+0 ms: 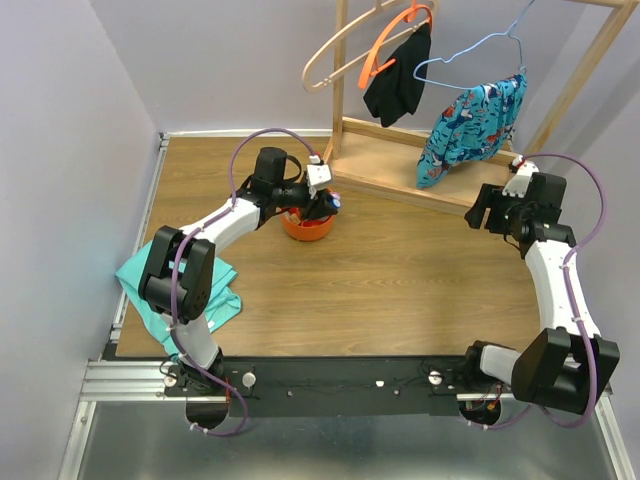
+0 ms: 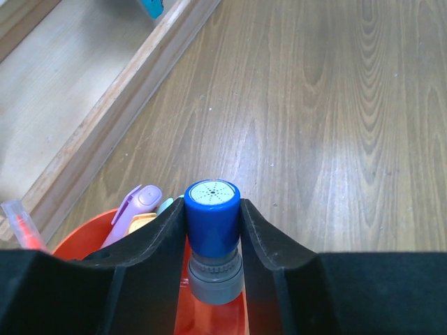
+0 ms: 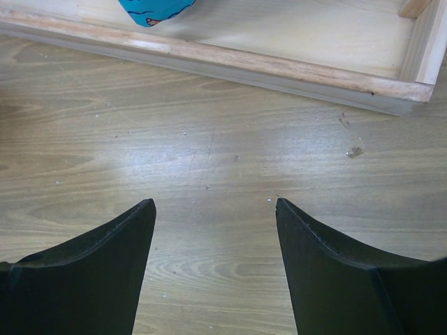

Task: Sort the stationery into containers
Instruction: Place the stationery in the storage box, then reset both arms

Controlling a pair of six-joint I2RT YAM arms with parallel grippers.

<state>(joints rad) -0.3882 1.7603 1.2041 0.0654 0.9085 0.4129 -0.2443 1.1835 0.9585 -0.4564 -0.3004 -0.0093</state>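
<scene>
As seen from the top, the left gripper [image 1: 325, 206] hangs right over the orange pot [image 1: 307, 228]. The pot sits on the counter [image 1: 400, 290] just beside the rack base [image 1: 400, 165]. I see no loose pens lying about in this view, so the sorting looks nearly done. A teal cloth [image 1: 160, 275] lies by the left arm, well apart from the pot. The right gripper [image 1: 488, 212] hangs far off on the other side, near the rack.

From the left wrist, the gripper squeezes a blue piece [image 2: 211, 213] with a grey bottom between its fingers. The pot is under it. A purple highlighter [image 2: 137, 208] and a red marker [image 2: 26, 229] poke up from the pot. I think the step now is putting the blue piece in. Next, the gripper needs to let go over a free spot. The pens poking up could get in the way, and the rack edge is close.

From the right wrist, the gripper is spread wide and holds nothing. Only bare counter, the rack base and a bit of the blue patterned shirt show past it.
</scene>
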